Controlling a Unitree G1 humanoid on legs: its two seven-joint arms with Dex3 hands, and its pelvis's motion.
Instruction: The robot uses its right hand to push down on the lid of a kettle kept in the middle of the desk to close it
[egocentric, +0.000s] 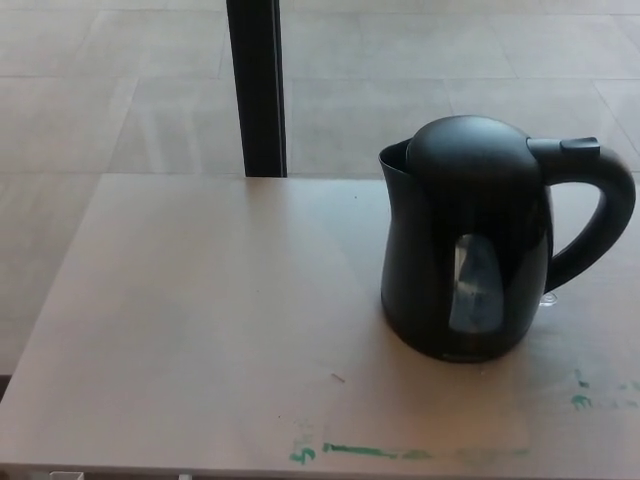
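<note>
A black electric kettle (470, 250) stands upright on the pale desk (200, 320), right of the middle. Its domed lid (468, 150) lies down flat on the body. The curved handle (600, 215) points to the right and the spout to the left. A narrow water window (474, 285) shows on the front. Neither of my hands shows in the head view.
A black vertical post (258, 85) rises behind the desk's far edge. Green marker marks (345, 452) run along the desk's near edge, with more green marks (582, 400) at the right. Tiled floor (120, 90) lies beyond the desk.
</note>
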